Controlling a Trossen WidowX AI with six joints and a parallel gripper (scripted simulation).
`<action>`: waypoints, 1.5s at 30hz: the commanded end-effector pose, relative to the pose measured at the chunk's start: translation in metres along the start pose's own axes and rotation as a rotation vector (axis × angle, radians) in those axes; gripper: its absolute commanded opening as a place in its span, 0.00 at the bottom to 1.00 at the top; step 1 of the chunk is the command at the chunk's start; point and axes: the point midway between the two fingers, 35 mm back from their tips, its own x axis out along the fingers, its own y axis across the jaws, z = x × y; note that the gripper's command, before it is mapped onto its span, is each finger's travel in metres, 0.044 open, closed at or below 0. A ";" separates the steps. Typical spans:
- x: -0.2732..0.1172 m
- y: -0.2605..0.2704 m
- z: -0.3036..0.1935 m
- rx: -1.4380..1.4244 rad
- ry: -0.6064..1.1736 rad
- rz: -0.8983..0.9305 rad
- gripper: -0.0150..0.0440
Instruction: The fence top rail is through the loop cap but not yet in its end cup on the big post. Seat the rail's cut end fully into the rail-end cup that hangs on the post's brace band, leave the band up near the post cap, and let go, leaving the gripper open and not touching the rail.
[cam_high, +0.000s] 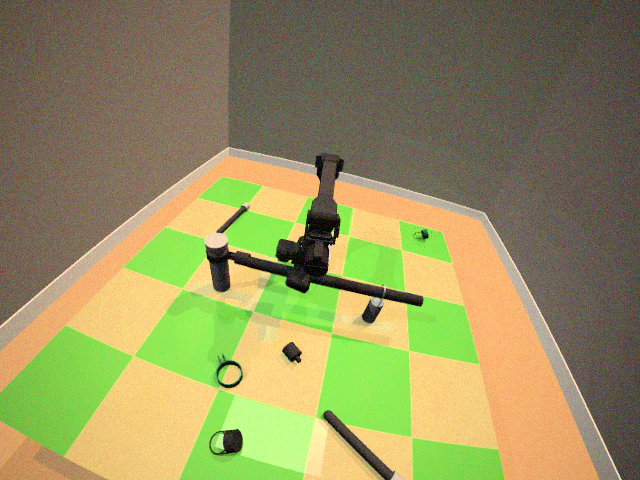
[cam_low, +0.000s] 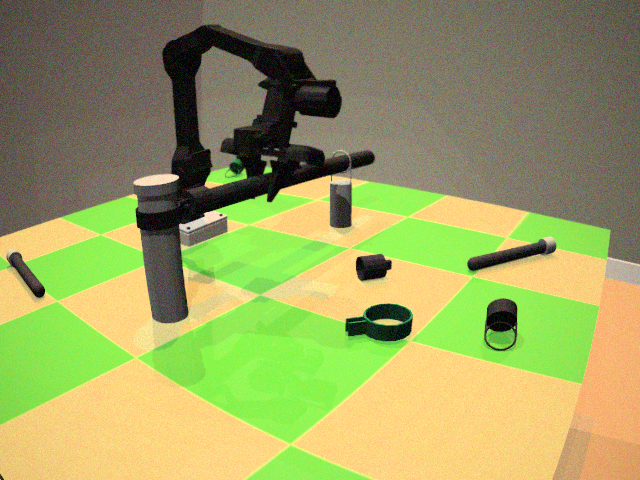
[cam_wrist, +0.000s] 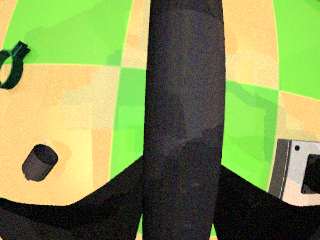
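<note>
The big grey post stands upright, its black brace band just below the pale post cap. The rail-end cup hangs on the band, facing the small post. The dark rail meets the cup's mouth with its cut end; the insertion depth is hidden. The rail's other part passes through the wire loop of the loop cap and sticks out beyond. My gripper is shut on the rail between the posts.
A loose black cup, a green band and a black loop cap lie on the floor. Loose rods lie on both sides. A pale box sits behind the big post.
</note>
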 end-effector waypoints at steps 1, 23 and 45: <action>0.000 -0.001 0.002 0.002 -0.005 0.000 0.25; -0.001 -0.002 0.006 0.005 -0.009 0.000 0.25; -0.004 -0.003 0.007 0.005 -0.009 -0.001 0.25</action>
